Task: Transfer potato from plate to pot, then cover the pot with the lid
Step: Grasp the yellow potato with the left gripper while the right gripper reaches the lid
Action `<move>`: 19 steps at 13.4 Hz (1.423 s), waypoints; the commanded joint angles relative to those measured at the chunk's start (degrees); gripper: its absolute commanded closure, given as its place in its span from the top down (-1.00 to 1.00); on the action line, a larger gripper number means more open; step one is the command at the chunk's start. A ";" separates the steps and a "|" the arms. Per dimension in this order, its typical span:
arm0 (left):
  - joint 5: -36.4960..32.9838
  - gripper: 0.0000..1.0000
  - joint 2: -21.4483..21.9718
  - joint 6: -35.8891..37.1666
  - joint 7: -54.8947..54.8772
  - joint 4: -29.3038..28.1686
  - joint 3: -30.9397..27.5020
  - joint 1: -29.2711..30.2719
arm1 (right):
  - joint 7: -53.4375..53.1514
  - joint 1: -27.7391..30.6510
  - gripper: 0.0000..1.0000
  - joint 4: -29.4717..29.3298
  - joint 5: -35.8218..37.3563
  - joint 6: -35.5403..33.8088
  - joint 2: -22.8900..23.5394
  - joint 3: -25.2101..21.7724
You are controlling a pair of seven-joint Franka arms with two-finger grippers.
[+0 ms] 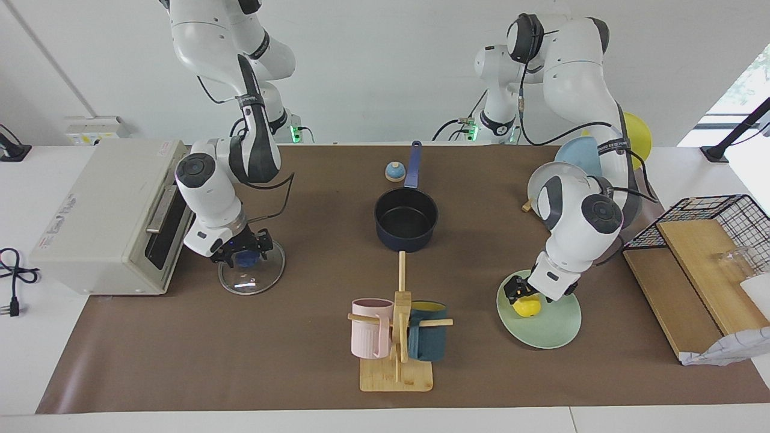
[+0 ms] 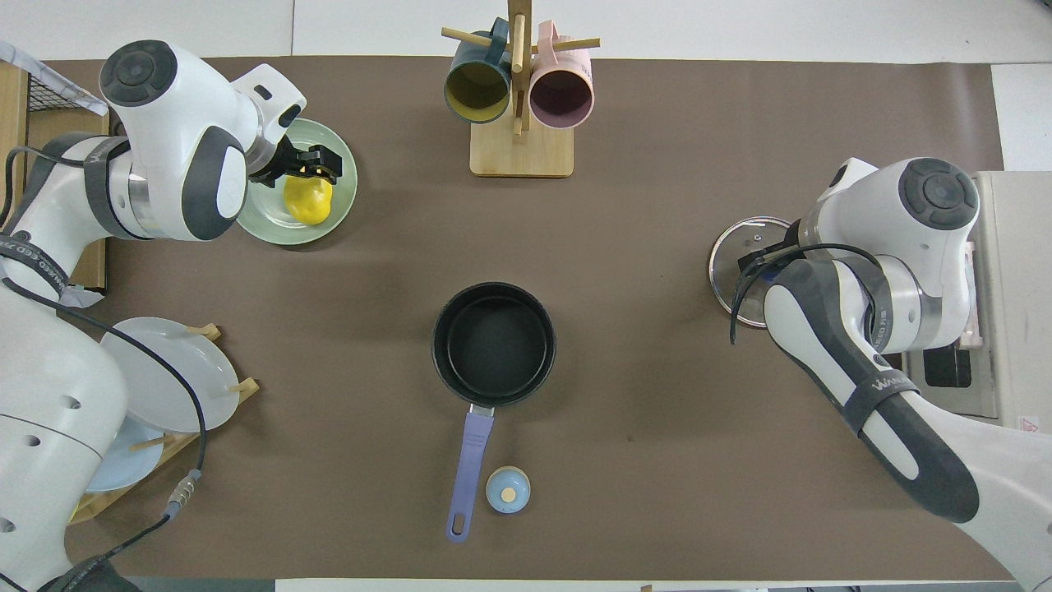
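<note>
Two grippers low over the table, left gripper (image 1: 518, 293) spread wide around potato (image 1: 526, 307) on plate (image 1: 550, 325), right gripper (image 1: 239, 251) at lid (image 1: 251, 272) knob, finger state unclear, pot (image 1: 406, 220) empty at centre.

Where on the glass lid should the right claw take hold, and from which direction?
Take the lid by its blue knob at the centre, coming straight down from above. The lid lies flat on the table in front of the toaster oven, so its thin metal rim offers no purchase, while the knob stands up. The right claw is already at the knob.
</note>
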State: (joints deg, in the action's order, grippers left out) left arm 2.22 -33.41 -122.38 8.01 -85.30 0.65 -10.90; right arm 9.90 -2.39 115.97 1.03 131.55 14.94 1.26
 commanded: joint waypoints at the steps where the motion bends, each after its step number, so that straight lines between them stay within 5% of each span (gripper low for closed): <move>1: -1.16 1.00 0.10 -1.89 1.66 -0.92 -0.56 -0.52 | 2.22 0.55 0.40 1.54 -0.95 0.46 -1.32 0.33; 6: -1.16 1.00 0.36 -3.74 1.66 -2.68 -0.56 -0.43 | 3.37 0.46 -0.08 0.93 -0.86 -0.15 -1.23 0.33; 10: -1.25 1.00 0.80 -3.83 1.66 -3.65 -0.56 -0.35 | 3.02 0.28 -0.18 -3.36 -0.86 -5.14 -1.14 0.93; 11: -1.25 0.87 0.80 -4.00 1.66 -3.74 -0.56 -0.35 | 3.02 0.37 -0.23 -4.77 -0.86 -7.08 -1.32 1.55; 12: -1.25 0.51 0.80 -4.09 1.66 -3.91 -0.56 -0.26 | 3.02 0.37 -0.32 -6.09 -0.86 -9.45 -1.93 1.56; 13: -1.34 -0.37 0.89 -4.00 1.49 -3.91 -0.56 -0.17 | 2.93 0.37 -0.52 -7.93 -0.86 -13.21 -2.72 1.64; 14: -1.43 -0.99 0.89 -2.70 1.40 -3.13 -0.56 -0.08 | 2.84 0.29 -0.70 -9.87 -0.86 -16.56 -3.25 1.64; 15: -1.34 -1.00 0.97 -0.77 1.48 -1.82 -0.56 -0.17 | 2.75 0.37 -0.99 -12.32 -0.86 -19.55 -3.43 1.64; 17: 0.32 -1.00 5.08 8.43 1.83 1.61 -0.47 -0.26 | 2.41 0.37 -1.00 -19.60 -0.86 -27.79 -3.25 1.64; 19: 3.57 -1.00 13.59 15.47 6.02 0.40 -0.39 -1.13 | 1.09 0.28 -1.00 -28.39 -0.77 -37.90 -2.82 1.64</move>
State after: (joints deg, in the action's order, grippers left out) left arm 4.29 -28.86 -113.81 10.14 -82.46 0.57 -10.92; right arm 11.33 -2.63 95.65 1.03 101.49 11.16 2.53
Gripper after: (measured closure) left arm 0.339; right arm 0.339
